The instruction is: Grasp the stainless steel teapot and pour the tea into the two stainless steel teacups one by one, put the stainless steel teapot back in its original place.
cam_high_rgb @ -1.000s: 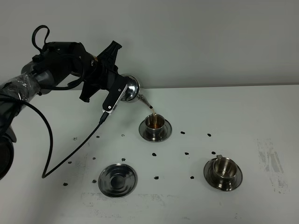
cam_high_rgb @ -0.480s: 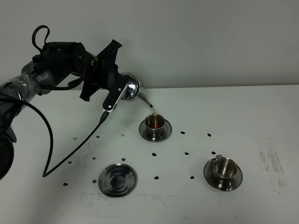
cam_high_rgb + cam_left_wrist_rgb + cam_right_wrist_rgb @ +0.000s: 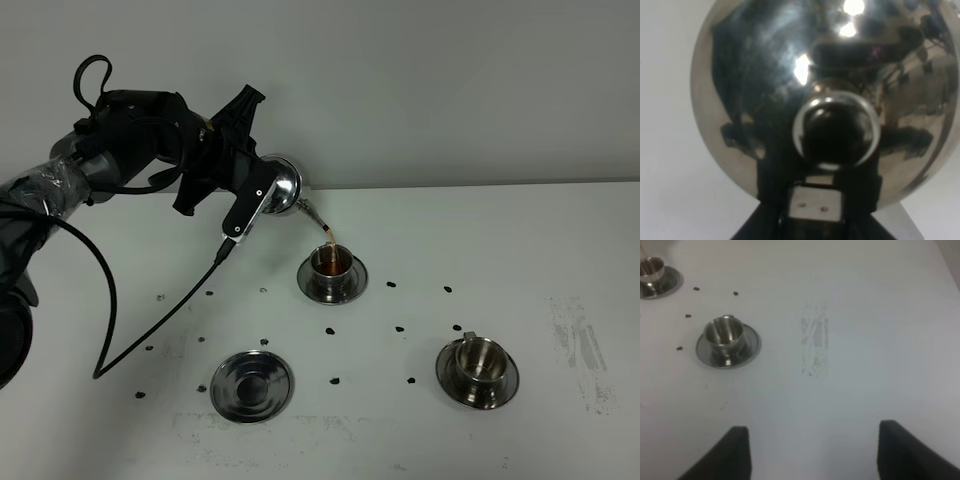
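My left gripper [image 3: 262, 186] is shut on the stainless steel teapot [image 3: 283, 187], holding it tilted in the air at the back left. A thin brown stream runs from its spout into the far teacup [image 3: 333, 263], which stands on its saucer and holds tea. The second teacup [image 3: 479, 360] sits on its saucer at the front right and looks empty. An empty ringed saucer [image 3: 252, 384], the original place, lies at the front left. In the left wrist view the teapot [image 3: 765, 90] fills the frame above the gripper [image 3: 816, 207]. My right gripper [image 3: 815, 455] hangs open over bare table near the second teacup [image 3: 725, 335].
Small black specks [image 3: 400, 328] are scattered over the white table between the saucers. A black cable [image 3: 110, 300] loops down from the left arm onto the table. A grey smudge [image 3: 580, 345] marks the table at the right.
The teapot and left gripper have shifted very slightly to the right while tea keeps flowing into the far teacup. Nothing else has moved.
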Robot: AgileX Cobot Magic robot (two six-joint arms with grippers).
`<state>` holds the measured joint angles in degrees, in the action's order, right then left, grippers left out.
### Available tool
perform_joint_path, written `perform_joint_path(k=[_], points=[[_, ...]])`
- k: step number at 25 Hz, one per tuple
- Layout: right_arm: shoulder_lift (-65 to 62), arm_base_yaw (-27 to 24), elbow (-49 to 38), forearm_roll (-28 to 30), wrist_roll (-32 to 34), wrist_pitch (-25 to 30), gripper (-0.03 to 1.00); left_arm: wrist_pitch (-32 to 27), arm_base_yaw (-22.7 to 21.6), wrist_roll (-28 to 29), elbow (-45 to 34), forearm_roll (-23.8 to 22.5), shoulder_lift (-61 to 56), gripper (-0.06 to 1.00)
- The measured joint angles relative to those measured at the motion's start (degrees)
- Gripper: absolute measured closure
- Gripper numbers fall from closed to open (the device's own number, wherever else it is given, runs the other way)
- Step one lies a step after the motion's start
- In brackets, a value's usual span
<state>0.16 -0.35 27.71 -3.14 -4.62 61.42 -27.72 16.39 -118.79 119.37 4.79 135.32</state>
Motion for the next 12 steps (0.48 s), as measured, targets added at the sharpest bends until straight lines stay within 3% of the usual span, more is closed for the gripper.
perform_joint_path(k=[12], points=[[0.0, 0.0, 0.0, 0.0, 0.0, 0.0, 0.41, 0.1, 0.0, 0.0, 0.0, 0.0, 0.0, 0.68]])
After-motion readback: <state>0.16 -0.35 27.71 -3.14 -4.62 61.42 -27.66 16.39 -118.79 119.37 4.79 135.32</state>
